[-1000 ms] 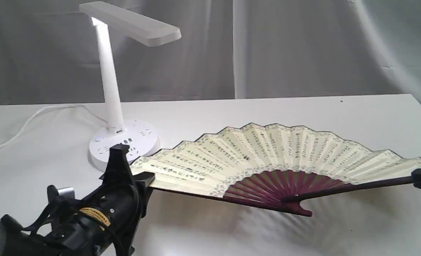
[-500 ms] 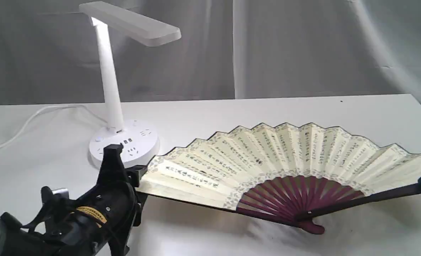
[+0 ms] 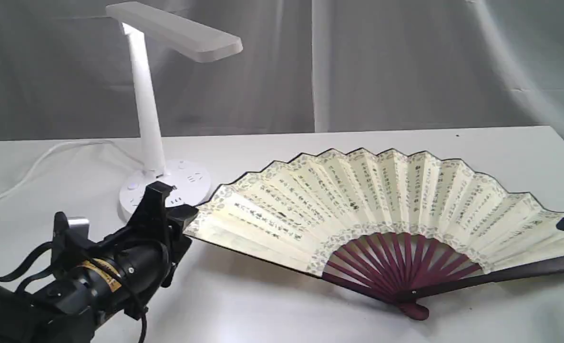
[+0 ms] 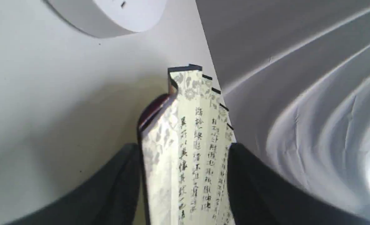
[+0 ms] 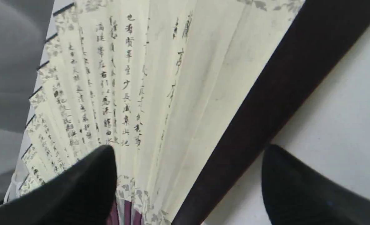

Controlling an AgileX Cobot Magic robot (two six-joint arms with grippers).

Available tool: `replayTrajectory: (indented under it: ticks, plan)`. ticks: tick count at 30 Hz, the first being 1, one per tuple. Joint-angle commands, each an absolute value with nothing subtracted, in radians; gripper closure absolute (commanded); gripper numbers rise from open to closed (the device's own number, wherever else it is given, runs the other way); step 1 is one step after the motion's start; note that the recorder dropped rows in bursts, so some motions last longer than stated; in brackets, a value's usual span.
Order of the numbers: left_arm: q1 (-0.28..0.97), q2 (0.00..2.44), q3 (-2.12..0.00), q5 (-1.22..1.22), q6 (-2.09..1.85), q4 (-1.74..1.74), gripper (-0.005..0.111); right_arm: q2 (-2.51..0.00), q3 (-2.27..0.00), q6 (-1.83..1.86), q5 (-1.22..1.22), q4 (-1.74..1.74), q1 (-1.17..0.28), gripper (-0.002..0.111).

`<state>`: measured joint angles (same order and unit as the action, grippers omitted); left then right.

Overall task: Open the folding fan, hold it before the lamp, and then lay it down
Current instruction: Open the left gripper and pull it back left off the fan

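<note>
Worktop: white, and it carries every item listed here.

Fan: fully spread and lying nearly flat, script side facing the exterior view. The rivet end appears to rest on the worktop, and both outer ends are raised.

Lamp: upright at the back left. The fan stands to its right. The fan's left tip is near the round base but apart from it, and sits well below the flat head.

My left pincer: open around the fan's left end, one finger to each side of the gathered pleats.

My right pincer: its fingers stand wide, with the dark outer rib and the last pleats between them. I cannot tell whether they grip or merely bracket.

Cord: it trails off to the left, well clear of the work.

Step in hand, by my judgement: the opening is finished and the laying down is under way, not yet complete. The next move calls for both arms to draw back from the fan. The fan must be released gently, so that the paper does not strain at the ribs. That completes the laying down.

Containers: none in view.
</note>
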<state>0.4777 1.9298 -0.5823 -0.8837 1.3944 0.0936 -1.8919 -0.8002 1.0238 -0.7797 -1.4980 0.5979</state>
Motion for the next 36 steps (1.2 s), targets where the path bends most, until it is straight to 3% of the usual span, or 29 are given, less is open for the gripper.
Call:
replayTrajectory:
  ticks: [1, 9, 16, 22, 36]
  plan:
    - [0.446, 1.919, -0.586, -0.899, 1.385, -0.031, 0.063, -1.892, -0.805, 1.021, -0.773, -1.442, 0.608, 0.042]
    - [0.384, 1.919, -0.586, -0.901, 1.390, -0.207, 0.063, -1.836, -0.805, 0.944, -0.821, -1.311, 0.606, 0.043]
    - [0.383, 1.919, -0.588, -0.904, 1.390, -0.227, 0.063, -1.708, -0.805, 0.859, -0.837, -1.207, 0.604, 0.050]
    - [0.383, 1.919, -0.592, -0.874, 1.390, -0.218, 0.065, -1.596, -0.805, 0.755, -0.857, -1.072, 0.529, 0.051]
    - [0.383, 1.919, -0.759, -0.451, 1.503, -0.516, 0.065, -1.510, -0.805, 0.668, -0.848, -0.861, 0.348, 0.053]
